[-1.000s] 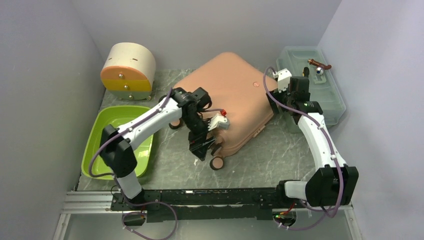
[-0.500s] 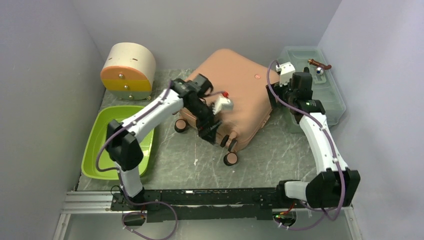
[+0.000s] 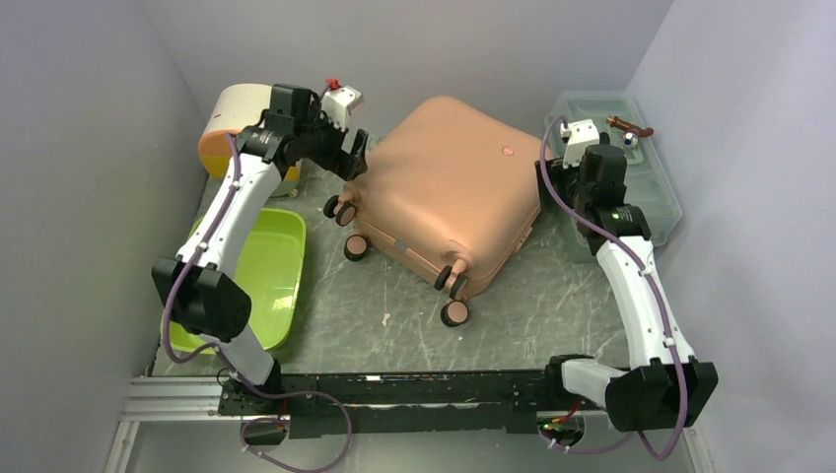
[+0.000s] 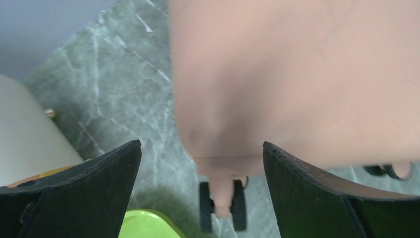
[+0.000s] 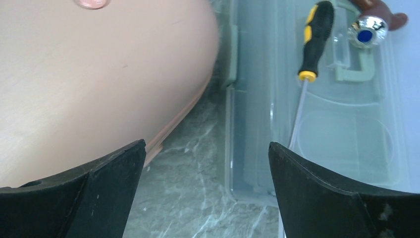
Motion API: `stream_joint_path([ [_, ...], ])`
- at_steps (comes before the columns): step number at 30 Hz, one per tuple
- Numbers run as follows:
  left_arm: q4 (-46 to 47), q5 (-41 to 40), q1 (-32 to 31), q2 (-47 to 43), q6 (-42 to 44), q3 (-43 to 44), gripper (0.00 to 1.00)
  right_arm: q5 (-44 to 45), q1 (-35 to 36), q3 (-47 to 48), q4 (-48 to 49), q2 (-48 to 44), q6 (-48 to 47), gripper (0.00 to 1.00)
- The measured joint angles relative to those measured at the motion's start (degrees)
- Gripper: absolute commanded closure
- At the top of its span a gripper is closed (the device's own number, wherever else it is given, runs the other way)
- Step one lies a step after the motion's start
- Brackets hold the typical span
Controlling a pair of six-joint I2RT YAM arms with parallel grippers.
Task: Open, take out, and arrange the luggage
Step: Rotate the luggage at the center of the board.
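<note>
The luggage [image 3: 449,187], a salmon-pink hard-shell case, lies closed in the middle of the table with its dark wheels [image 3: 454,313] toward the near left. My left gripper [image 3: 353,163] hovers open over its far-left corner. In the left wrist view that gripper [image 4: 202,148] frames the luggage [image 4: 297,74] corner and one wheel [image 4: 223,198], touching neither. My right gripper [image 3: 555,192] hangs open at the case's right edge. Between its fingertips, in the right wrist view, my right gripper [image 5: 206,146] shows bare table, with the luggage [image 5: 89,84] to the left.
A translucent toolbox [image 3: 641,187] stands at the right wall, close to the case, with a screwdriver [image 5: 314,34] inside. A cream half-round box with orange drawers [image 3: 237,123] sits at the back left. A lime-green tray [image 3: 271,266] lies near the left arm.
My left arm has left the case's near wheeled side and swung up to its far-left corner. The case shifted slightly right early on. The right arm has barely moved.
</note>
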Motion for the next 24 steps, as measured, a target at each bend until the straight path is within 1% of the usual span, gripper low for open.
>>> stream_joint_path([
  [2, 1.75, -2.29, 0.31, 1.88, -0.70, 1.07, 0.01, 3.06, 0.00, 0.04, 1.38, 1.60, 0.72, 0.12],
  [3, 2.58, -3.30, 0.31, 3.17, -0.92, 1.88, 0.01, 4.42, 0.00, 0.13, 1.90, 2.62, 1.05, 0.17],
  [4, 3.56, -4.35, 0.31, 4.61, -1.05, 2.78, 0.01, 5.46, 0.00, 0.39, 2.05, 3.65, 1.36, 0.24],
  [7, 6.38, -7.37, 0.31, 8.55, -1.77, 4.26, 0.01, 8.13, 0.00, 2.27, 2.34, 7.96, 2.49, 0.49],
  [8, 7.19, -8.37, 0.31, 9.57, -1.99, 4.26, 0.01, 8.79, 0.00, 3.02, 2.29, 9.35, 3.04, 0.56],
  [10, 9.79, -10.51, 0.37, 11.21, -2.47, 4.31, 0.01, 9.86, 0.00, 4.17, 2.29, 11.43, 3.76, 0.64],
  [11, 10.34, -11.26, 0.50, 11.72, -2.54, 4.33, 0.01, 10.29, 0.00, 4.72, 2.29, 12.35, 4.28, 0.67],
  [16, 12.31, -14.58, 0.68, 14.78, -2.54, 5.20, 0.00, 10.80, 0.00, 5.77, 2.21, 14.91, 5.46, 0.71],
  [17, 12.63, -14.73, 0.68, 15.34, -2.54, 5.46, 0.02, 10.78, 0.00, 5.79, 2.21, 15.28, 5.57, 0.71],
  [24, 12.98, -14.64, 0.70, 17.07, -2.12, 6.01, 0.04, 9.38, 0.00, 7.02, 1.97, 19.52, 5.95, 0.72],
])
